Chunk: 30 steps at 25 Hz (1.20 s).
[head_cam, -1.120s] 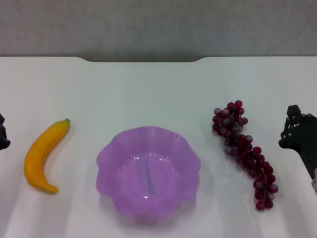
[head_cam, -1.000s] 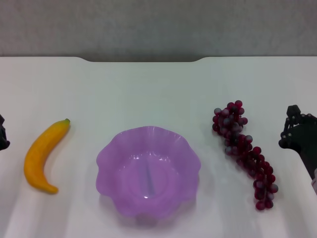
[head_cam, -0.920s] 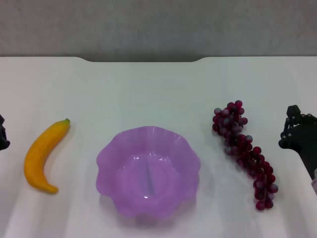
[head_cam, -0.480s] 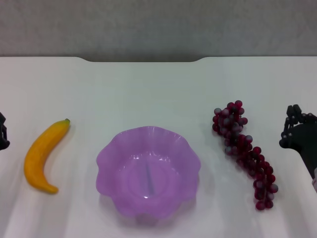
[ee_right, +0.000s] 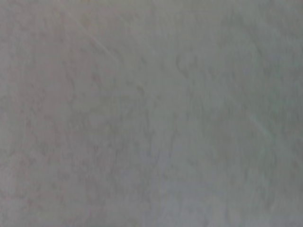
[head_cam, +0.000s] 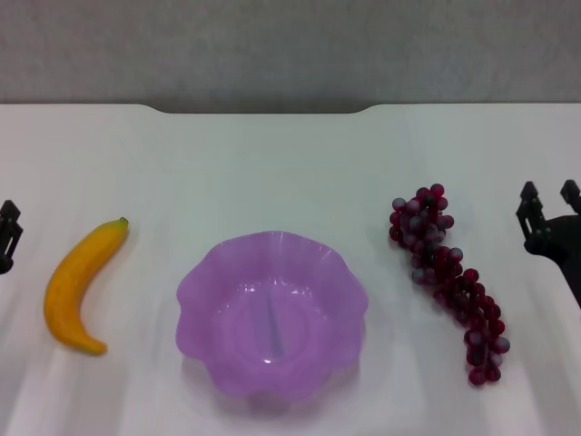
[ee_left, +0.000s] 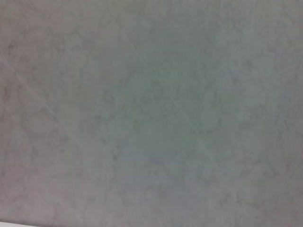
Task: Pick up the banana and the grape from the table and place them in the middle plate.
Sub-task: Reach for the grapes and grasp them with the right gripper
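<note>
In the head view the yellow-orange banana (head_cam: 80, 283) lies on the white table (head_cam: 272, 163) at the left. The translucent purple middle plate (head_cam: 271, 312) sits at the front centre and holds nothing. The dark red-purple grape (head_cam: 448, 273) bunch lies to the right of the plate. My right gripper (head_cam: 548, 202) is at the right edge, to the right of the grape, with its two fingertips apart and nothing between them. My left gripper (head_cam: 7, 232) shows only partly at the left edge, left of the banana. Both wrist views show almost only the grey wall.
The table's notched far edge (head_cam: 263, 109) meets a grey wall at the back.
My right gripper's fingers have spread apart and it has shifted a little. My left gripper has opened slightly at the left edge. The banana, grape and plate have not moved.
</note>
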Available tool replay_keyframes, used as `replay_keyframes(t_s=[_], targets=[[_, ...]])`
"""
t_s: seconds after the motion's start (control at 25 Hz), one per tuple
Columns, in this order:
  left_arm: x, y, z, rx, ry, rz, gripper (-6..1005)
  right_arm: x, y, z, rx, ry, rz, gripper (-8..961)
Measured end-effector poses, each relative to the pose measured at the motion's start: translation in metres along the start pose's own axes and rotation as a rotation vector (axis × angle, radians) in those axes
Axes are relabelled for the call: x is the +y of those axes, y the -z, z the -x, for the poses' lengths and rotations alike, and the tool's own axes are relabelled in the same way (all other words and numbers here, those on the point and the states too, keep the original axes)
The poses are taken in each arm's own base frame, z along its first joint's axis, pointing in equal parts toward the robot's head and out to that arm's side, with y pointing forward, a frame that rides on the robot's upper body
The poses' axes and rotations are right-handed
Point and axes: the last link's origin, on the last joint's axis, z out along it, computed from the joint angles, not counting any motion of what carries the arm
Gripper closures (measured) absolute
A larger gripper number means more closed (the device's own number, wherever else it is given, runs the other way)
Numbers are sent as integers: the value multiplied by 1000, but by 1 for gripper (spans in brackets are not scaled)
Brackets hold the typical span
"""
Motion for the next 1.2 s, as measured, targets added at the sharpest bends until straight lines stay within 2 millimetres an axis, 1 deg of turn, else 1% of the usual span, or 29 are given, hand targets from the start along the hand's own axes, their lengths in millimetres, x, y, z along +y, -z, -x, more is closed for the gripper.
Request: replay_keyframes(t_s=[0.08,0.16,0.28,0.32,0.4,0.52,0.56,0.76,0.84,1.0,1.08,1.2], targets=[[0,1,0,0,0,0,528,-1,-5,-5,49,-59,4,583],[-1,3,0,5,-1,0,446,-4,-10,-10,115,-129,0,484],[-1,5,0,11,1,-4,324,-5,-10,-13,148,-166,3,335],[-2,5,0,12,2,-7,287,-4,-8,-12,143,-153,16,285],[-3,6,0,12,3,-10,213,1,-5,-10,128,-112,56,218],[-4,8,1,10,2,-15,102,6,-4,-8,128,-89,90,118],[-4,8,1,10,2,-15,102,7,-5,-8,141,-91,95,84],[-4,8,1,10,1,-15,100,4,-15,-9,268,-95,125,67],[-4,8,1,10,0,-15,100,2,-19,-7,318,-94,135,60],[-5,9,0,11,0,-17,100,0,-26,5,404,-51,175,46],[-4,9,1,10,0,-16,100,-2,-30,10,429,-27,180,62],[-3,8,1,9,-2,-10,100,-4,-34,14,447,21,184,114]])
